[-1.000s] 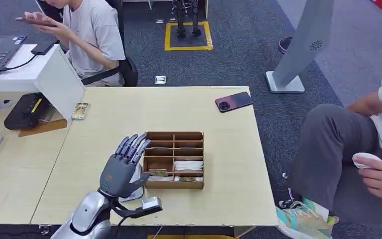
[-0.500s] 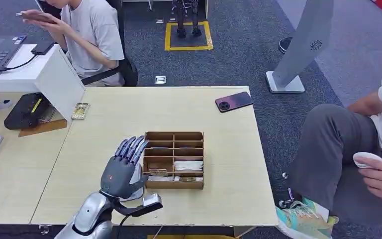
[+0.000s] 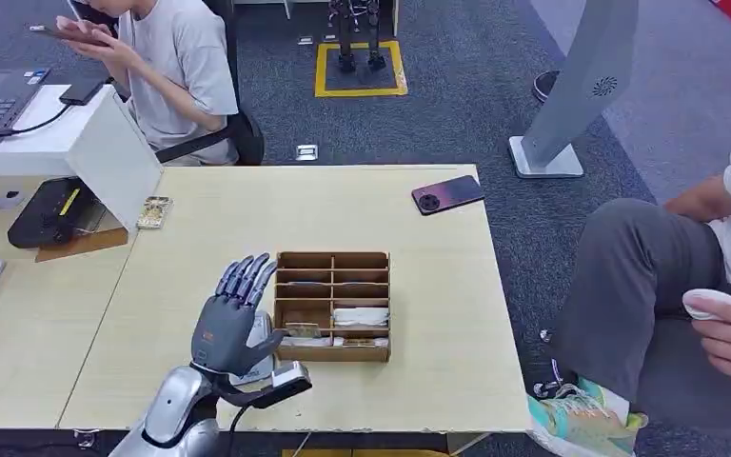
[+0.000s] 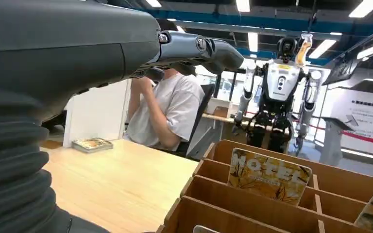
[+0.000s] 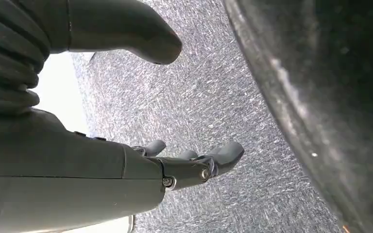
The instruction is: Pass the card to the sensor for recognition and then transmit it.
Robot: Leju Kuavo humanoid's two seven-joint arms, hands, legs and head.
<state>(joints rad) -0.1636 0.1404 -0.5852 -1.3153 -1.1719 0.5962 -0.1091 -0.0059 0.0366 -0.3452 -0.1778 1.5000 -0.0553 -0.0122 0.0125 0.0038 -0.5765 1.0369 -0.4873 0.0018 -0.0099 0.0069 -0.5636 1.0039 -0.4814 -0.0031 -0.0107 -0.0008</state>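
Wooden box [image 3: 333, 307] with small compartments sits near the front of the pale desk [image 3: 419, 286]. A card [image 4: 269, 175] stands upright in one of its slots, and more cards lie in the near compartments. The left robot hand [image 3: 231, 319] hovers just beside the box's left wall, fingers spread and straight, holding nothing. The right robot hand [image 5: 126, 145] hangs over grey carpet with its fingers apart and nothing in them. A phone [image 3: 448, 194] lies at the desk's far right edge. Another card [image 3: 154, 211] lies at the far left, beside a white stand [image 3: 119, 157]. One person sits behind the desk, and another sits to the right.
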